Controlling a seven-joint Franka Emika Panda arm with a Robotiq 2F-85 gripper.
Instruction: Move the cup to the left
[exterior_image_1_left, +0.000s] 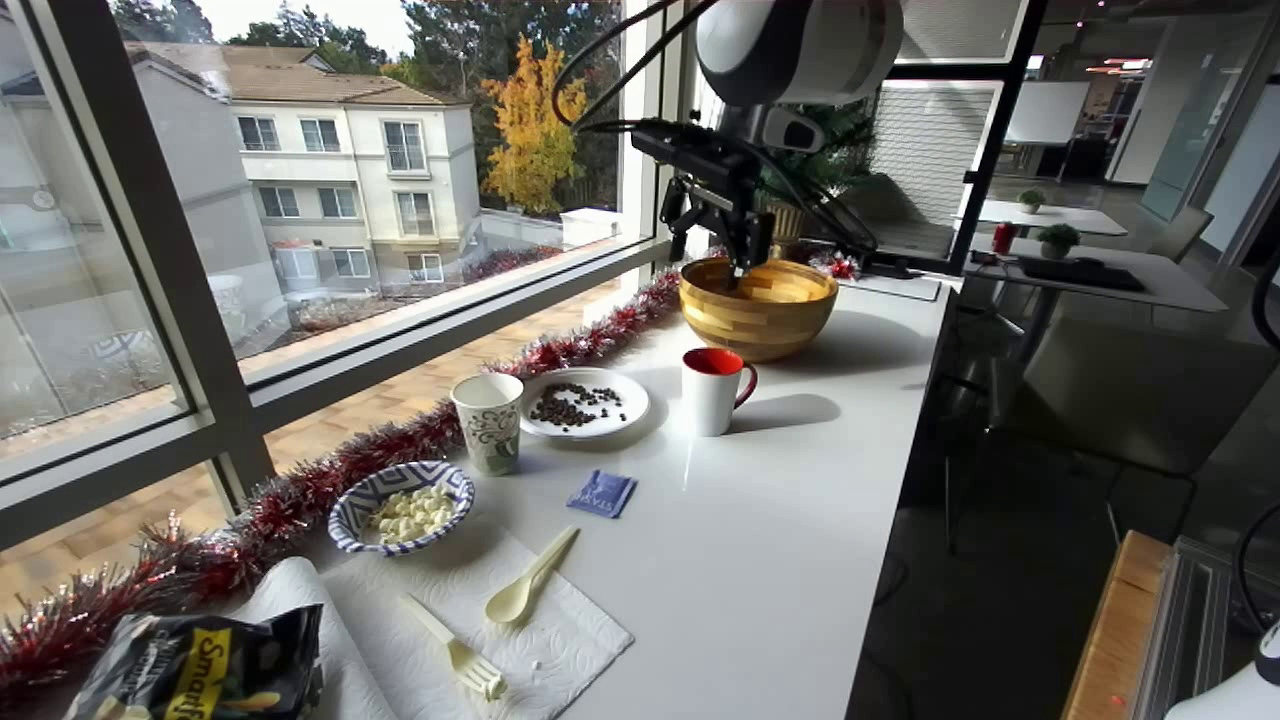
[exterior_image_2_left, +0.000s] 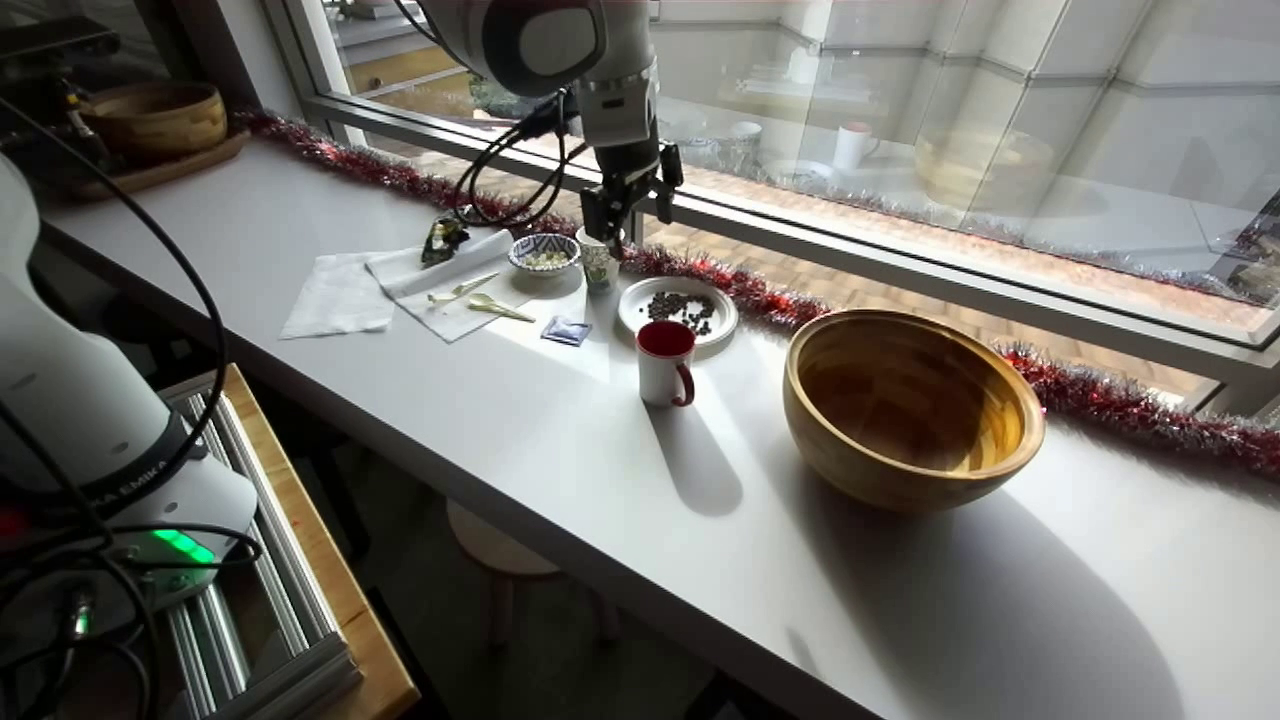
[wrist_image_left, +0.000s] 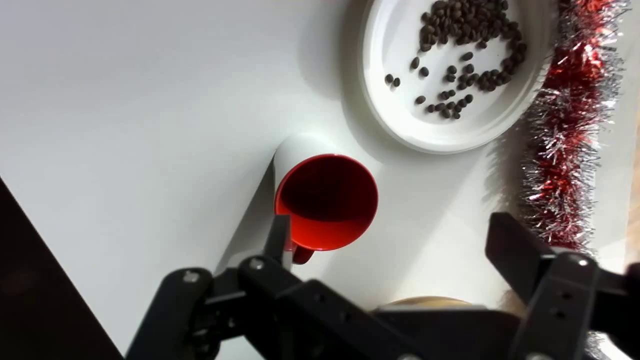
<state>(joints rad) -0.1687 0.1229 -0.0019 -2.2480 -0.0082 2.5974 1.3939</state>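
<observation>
The cup is a white mug (exterior_image_1_left: 708, 400) with a red inside and a red handle. It stands upright on the white counter in both exterior views (exterior_image_2_left: 660, 378). In the wrist view I look down into its red inside (wrist_image_left: 327, 200), with its handle towards the bottom edge. My gripper (wrist_image_left: 390, 220) is open, with nothing between its fingers. Its left finger in that picture overlaps the mug's rim and part of the handle. In both exterior views the gripper (exterior_image_1_left: 714, 242) (exterior_image_2_left: 637, 212) hangs above the counter, apart from the mug.
A wooden bowl (exterior_image_1_left: 755, 325) (exterior_image_2_left: 850, 460) stands near the mug. A white plate of dark beans (wrist_image_left: 400, 120), a patterned paper cup (exterior_image_1_left: 490, 430), a blue packet (exterior_image_1_left: 602, 494), and a bowl of white pieces (exterior_image_1_left: 345, 520) are around it. Tinsel (exterior_image_2_left: 740, 285) runs along the window.
</observation>
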